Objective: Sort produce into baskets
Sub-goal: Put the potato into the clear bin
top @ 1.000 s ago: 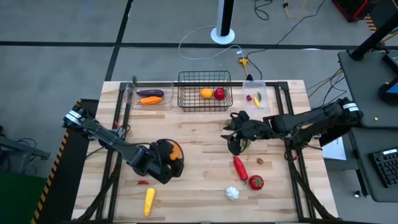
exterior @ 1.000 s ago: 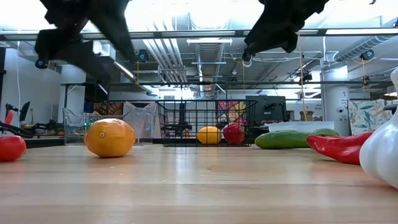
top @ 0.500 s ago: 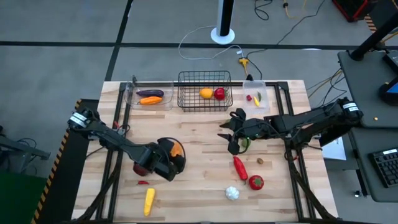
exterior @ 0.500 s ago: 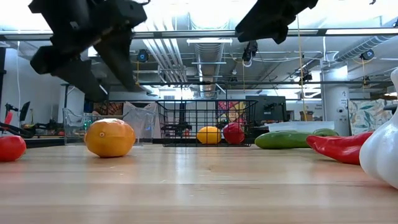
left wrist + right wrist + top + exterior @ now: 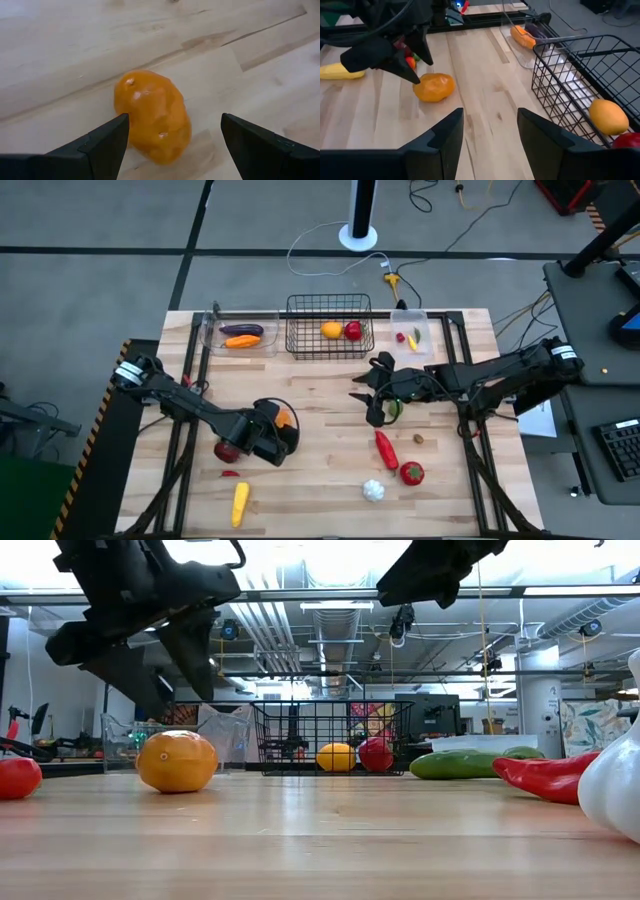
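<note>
Wooden tabletop (image 5: 320,470) gives the round orange (image 5: 152,116) nothing to stop it, so if the left end effector (image 5: 172,145), fingers spread wide just above and to either side of it, descends off-centre, one fingertip could nudge the fruit and send it rolling away from the black wire basket (image 5: 330,338) at the far edge. The right end effector (image 5: 487,140), fingers apart and seemingly empty, hangs near the green cucumber (image 5: 465,763), though whether it clears it is hard to judge.
</note>
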You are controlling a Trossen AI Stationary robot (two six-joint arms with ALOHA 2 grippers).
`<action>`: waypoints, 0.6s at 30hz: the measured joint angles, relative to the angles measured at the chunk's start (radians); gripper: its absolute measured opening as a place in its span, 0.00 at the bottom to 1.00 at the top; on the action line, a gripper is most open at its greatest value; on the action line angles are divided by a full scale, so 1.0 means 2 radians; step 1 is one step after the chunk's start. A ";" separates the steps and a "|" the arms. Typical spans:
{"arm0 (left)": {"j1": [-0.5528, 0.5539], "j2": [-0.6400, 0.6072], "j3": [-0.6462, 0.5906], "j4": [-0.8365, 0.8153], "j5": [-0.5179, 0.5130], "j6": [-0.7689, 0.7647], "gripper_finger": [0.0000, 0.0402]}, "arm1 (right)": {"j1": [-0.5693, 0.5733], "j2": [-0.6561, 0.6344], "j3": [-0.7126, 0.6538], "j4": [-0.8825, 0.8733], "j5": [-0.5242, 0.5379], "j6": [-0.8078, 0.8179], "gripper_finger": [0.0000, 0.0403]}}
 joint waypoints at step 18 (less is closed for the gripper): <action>0.007 0.000 0.000 -0.022 0.041 -0.017 0.81 | 0.000 0.000 0.000 0.000 -0.001 -0.001 0.45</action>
